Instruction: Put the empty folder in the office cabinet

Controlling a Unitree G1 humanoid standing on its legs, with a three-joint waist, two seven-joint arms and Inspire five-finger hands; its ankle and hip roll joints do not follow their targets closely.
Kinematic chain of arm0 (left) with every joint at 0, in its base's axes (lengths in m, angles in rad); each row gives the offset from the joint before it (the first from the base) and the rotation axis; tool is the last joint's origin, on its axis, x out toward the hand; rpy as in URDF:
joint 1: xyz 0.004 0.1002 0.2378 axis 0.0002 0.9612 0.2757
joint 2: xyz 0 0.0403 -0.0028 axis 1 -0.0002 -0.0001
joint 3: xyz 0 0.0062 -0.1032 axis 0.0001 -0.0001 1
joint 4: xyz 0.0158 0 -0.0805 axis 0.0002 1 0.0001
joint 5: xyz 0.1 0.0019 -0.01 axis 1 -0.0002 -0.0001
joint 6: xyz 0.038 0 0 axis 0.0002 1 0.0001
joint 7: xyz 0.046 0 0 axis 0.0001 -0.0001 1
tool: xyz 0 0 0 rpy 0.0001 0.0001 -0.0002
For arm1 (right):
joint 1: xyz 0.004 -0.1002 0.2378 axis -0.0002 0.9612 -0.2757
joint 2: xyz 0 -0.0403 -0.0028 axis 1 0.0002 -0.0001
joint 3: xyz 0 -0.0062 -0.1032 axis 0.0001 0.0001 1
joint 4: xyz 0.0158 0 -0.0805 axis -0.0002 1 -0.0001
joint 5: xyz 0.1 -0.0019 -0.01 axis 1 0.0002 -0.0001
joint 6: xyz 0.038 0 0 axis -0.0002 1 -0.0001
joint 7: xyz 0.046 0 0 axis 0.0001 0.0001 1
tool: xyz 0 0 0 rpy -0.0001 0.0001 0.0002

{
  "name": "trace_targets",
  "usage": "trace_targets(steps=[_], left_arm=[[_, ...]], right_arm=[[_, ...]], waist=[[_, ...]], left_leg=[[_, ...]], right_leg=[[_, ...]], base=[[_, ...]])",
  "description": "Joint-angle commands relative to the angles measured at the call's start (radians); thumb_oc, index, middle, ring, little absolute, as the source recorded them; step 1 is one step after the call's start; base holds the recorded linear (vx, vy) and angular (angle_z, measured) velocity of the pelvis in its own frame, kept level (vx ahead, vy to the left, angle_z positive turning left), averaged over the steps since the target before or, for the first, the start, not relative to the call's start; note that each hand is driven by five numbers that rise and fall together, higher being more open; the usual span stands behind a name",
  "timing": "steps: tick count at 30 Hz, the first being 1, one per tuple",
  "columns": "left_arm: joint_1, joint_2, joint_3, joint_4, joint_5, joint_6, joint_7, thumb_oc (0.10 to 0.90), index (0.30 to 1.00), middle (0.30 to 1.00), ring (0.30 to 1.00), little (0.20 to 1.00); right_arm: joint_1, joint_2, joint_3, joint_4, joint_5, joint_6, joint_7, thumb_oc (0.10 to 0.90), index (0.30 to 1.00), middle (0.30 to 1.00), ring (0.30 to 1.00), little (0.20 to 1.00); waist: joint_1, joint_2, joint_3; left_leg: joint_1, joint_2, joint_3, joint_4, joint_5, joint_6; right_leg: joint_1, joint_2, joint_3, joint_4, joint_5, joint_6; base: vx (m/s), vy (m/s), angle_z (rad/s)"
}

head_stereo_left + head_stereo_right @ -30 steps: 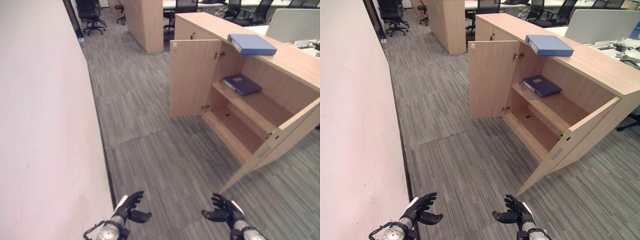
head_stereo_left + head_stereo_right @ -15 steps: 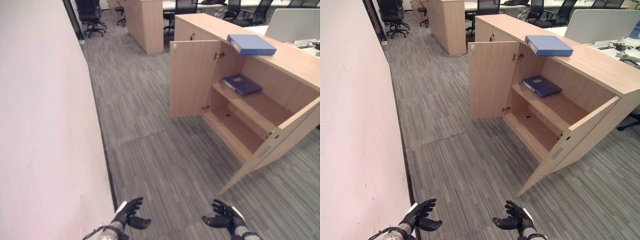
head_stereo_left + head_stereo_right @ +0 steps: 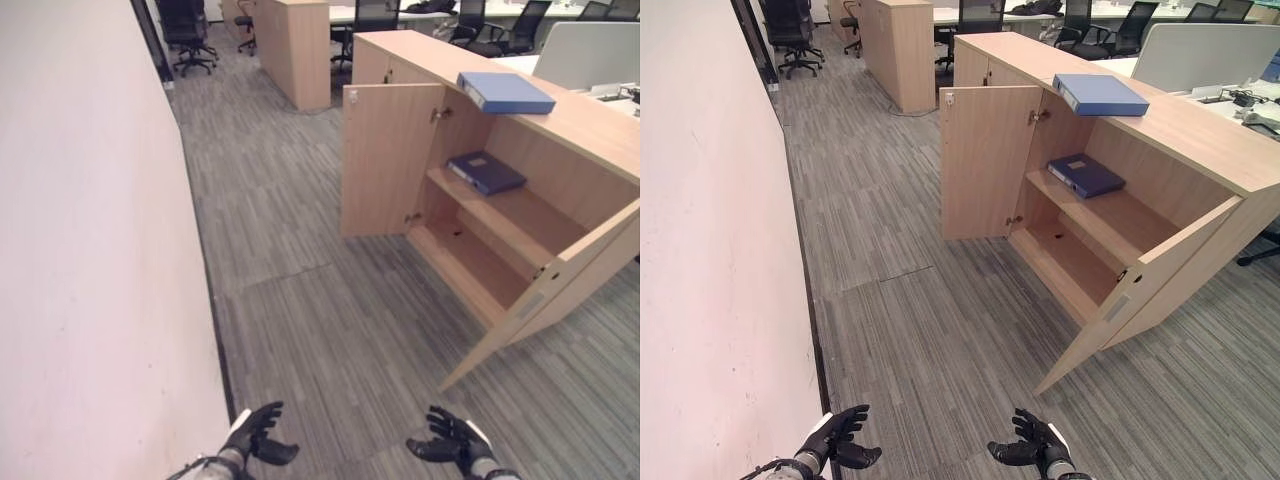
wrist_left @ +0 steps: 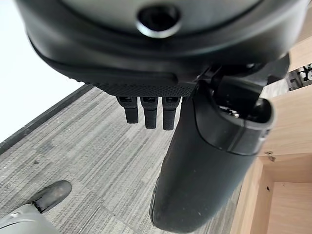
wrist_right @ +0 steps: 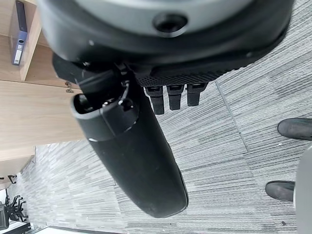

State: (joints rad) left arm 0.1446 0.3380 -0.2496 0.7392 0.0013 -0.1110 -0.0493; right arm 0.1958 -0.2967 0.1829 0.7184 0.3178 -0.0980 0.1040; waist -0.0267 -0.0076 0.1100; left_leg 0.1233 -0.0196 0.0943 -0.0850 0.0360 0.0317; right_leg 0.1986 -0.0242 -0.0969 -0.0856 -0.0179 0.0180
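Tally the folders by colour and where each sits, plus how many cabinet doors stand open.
Light blue folder on top of the cabinet: 1
Dark blue folder on the upper shelf inside: 1
Open cabinet doors: 2
Total: 2 folders, 2 open doors

one folder (image 3: pixel 505 91) atop open cabinet (image 3: pixel 575 120), another folder (image 3: pixel 485 171) on its shelf (image 3: pixel 510 215)

The lower frame edge cuts both arms behind the left hand (image 3: pixel 255 437) and right hand (image 3: pixel 448 444).
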Motion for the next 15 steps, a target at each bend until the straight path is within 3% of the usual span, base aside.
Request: trace_targets(steps=[1, 12, 15], left_arm=[[-0.101, 0.011, 0.019, -0.002, -0.036, -0.053, 0.014, 0.8, 0.9, 0.9, 0.9, 0.9], [-0.102, 0.01, 0.019, 0.025, -0.043, -0.046, 0.016, 0.8, 0.9, 0.9, 0.9, 0.9], [-0.111, 0.016, 0.02, 0.016, -0.055, -0.048, 0.019, 0.8, 0.9, 0.9, 0.9, 0.9]], right_arm=[[-0.075, -0.046, 0.006, -0.02, 0.012, -0.047, 0.018, 0.8, 0.9, 0.9, 0.9, 0.9], [-0.071, -0.051, 0.012, -0.026, 0.022, -0.044, 0.024, 0.8, 0.9, 0.9, 0.9, 0.9], [-0.068, -0.059, 0.009, -0.033, 0.038, -0.051, 0.028, 0.8, 0.9, 0.9, 0.9, 0.9]], waist=[[0.01, -0.006, 0.001], [0.008, 0.011, 0.014], [0.008, 0.007, 0.048]], left_leg=[[0.069, 0.108, 0.02, -0.002, -0.092, -0.106], [0.065, 0.144, 0.003, 0.005, -0.067, -0.126], [-0.008, 0.18, -0.005, 0.155, -0.073, -0.146]], right_leg=[[-0.024, -0.084, -0.002, 0.027, -0.029, 0.123], [-0.043, -0.05, -0.002, 0.076, -0.068, 0.096], [-0.062, -0.033, 0.011, 0.132, -0.102, 0.065]], base=[[0.0, -0.058, 0.05], [0.0, -0.085, 0.05], [-0.07, -0.182, 0.06]])
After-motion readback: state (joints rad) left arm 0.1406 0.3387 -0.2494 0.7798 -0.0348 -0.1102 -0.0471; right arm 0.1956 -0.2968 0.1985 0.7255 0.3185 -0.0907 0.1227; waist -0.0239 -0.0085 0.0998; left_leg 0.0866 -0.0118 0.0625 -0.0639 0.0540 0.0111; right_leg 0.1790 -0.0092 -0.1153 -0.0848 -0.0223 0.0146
